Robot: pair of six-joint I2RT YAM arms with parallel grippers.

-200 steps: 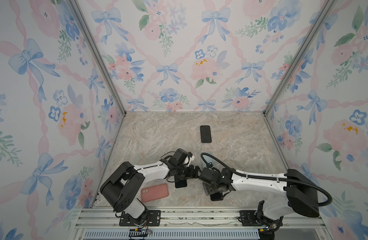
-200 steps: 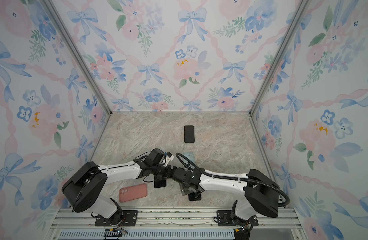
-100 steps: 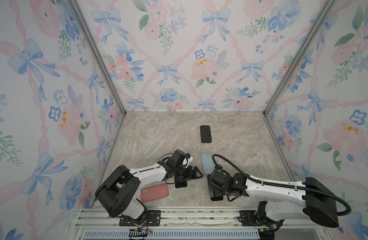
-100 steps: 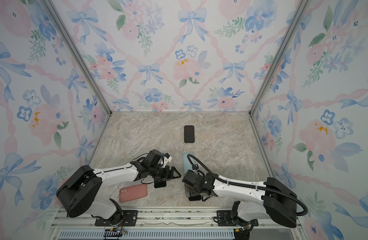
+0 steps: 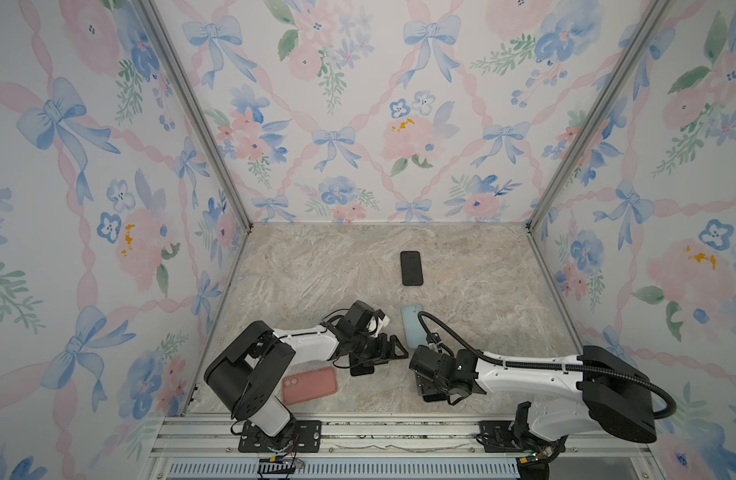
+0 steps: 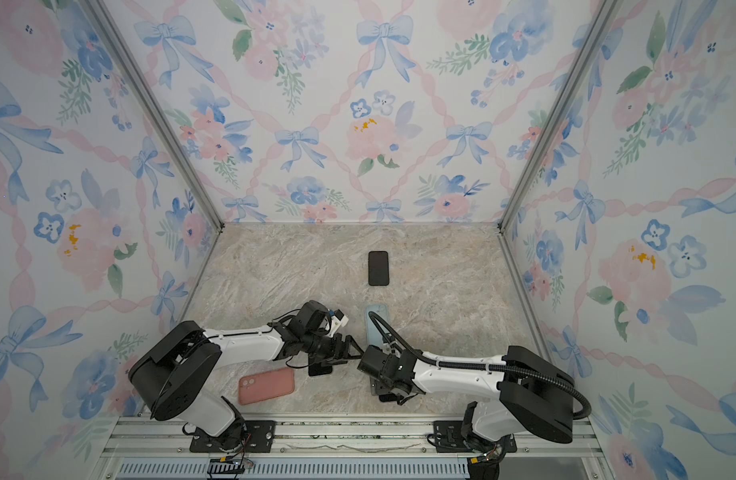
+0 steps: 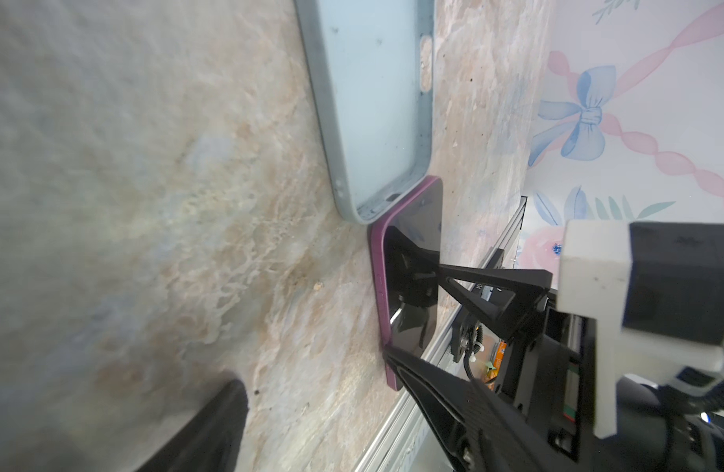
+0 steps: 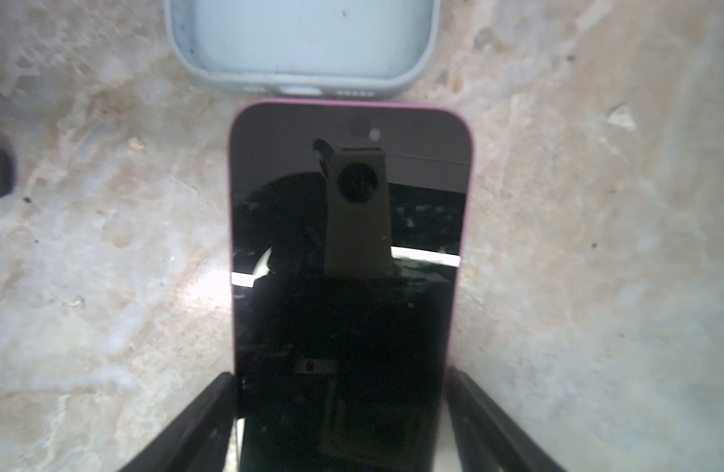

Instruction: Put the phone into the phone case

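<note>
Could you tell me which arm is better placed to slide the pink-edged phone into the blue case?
Right, probably: the right gripper straddles the pink-edged phone, aimed at the blue case; the left gripper stands aside.

Robot lab test cell: 3 panels w/ floral bow wallpaper (image 5: 358,124) on bare alu posts (image 5: 196,112), marble-print tabletop (image 5: 316,266), L arm (image 5: 304,345) & R arm (image 5: 524,368) bolted to slotted alu rail (image 5: 379,430) at near edge, exposed cable (image 5: 665,401) looping off R arm, right side.

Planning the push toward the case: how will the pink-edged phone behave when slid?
Lying flat and looking rigid, the pink-edged phone should slide over the table without tipping. Its glossy, reflective screen is probably slippery.
</note>
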